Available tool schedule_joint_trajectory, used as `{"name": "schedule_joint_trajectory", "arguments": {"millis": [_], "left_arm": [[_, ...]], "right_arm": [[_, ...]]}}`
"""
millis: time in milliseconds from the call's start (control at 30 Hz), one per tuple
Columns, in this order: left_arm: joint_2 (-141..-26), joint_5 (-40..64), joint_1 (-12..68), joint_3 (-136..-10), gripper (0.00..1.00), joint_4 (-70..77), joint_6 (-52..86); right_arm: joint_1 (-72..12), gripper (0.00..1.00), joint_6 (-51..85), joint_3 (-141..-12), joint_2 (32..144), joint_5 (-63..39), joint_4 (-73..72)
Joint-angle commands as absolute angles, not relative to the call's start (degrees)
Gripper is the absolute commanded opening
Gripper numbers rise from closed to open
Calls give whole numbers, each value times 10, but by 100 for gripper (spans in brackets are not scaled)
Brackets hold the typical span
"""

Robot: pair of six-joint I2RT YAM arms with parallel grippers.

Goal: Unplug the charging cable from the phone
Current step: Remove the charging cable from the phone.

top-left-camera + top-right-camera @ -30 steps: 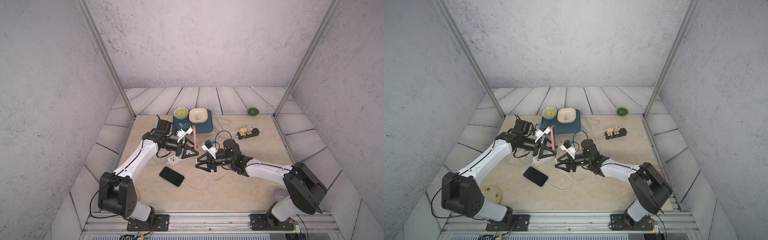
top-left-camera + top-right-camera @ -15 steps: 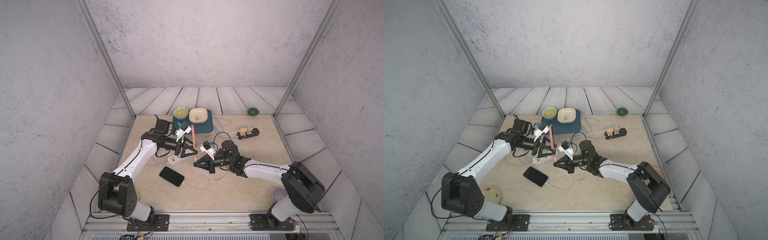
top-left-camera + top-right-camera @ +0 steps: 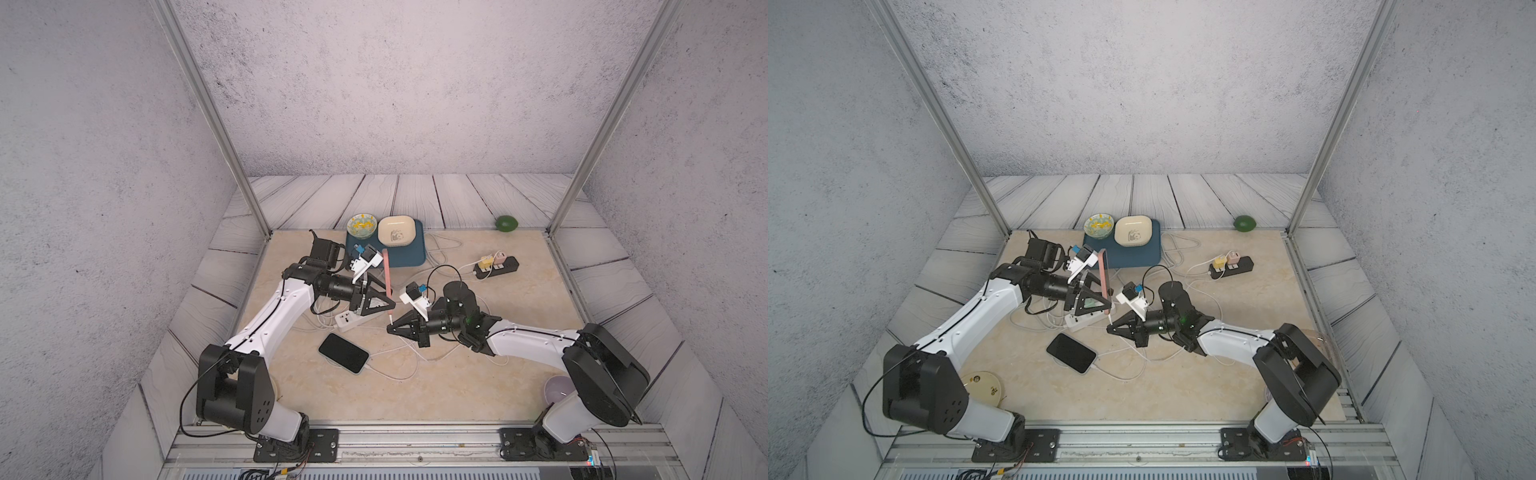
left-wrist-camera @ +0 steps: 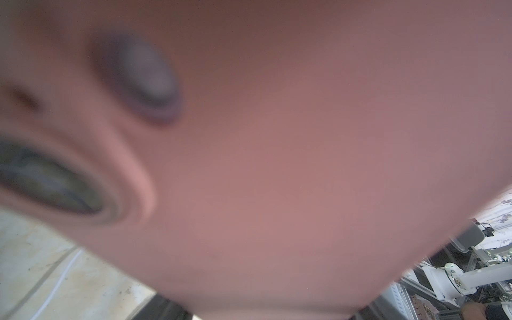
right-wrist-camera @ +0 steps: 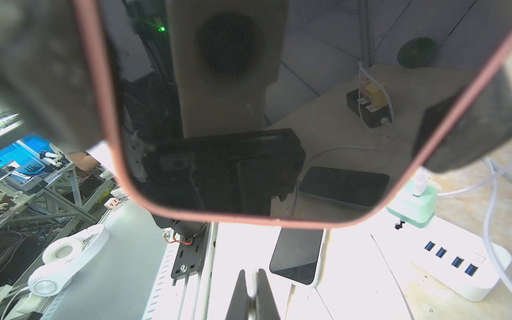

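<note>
On blue tray (image 3: 411, 257), small bowl (image 3: 360, 235), perhaps yellow bits (image 3: 365, 225) inside, cream dish (image 3: 397, 236)

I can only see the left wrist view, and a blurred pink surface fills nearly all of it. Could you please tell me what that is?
Observer: It is the pink-cased phone, held upright off the table in the left pincer, which is shut on it. Both top views show this.
Operator: Thank you. Where is the right pincer, please?
Observer: The right pincer is shut just below the phone's lower end. Its tips are at the thin white cable hanging there, but I cannot tell whether the cable is actually pinched.
</note>
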State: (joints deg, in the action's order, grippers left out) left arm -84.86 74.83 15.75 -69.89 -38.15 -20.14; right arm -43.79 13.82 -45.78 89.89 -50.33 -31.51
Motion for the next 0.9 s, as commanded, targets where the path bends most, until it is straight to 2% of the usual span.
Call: {"name": "schedule_joint_trajectory", "arguments": {"millis": [0, 500, 700, 867], "left_arm": [[-846, 797, 150, -727, 0, -381, -193], [-842, 807, 149, -729, 0, -380, -189], [-844, 801, 149, -726, 0, -391, -207], [-844, 800, 150, -726, 0, -424, -248]], "right_arm": [[-447, 0, 114, -448, 906, -484, -277], [-452, 0, 121, -416, 907, -461, -298], [-450, 23, 106, -426, 881, -448, -245], [-439, 56, 99, -441, 854, -444, -200]]}}
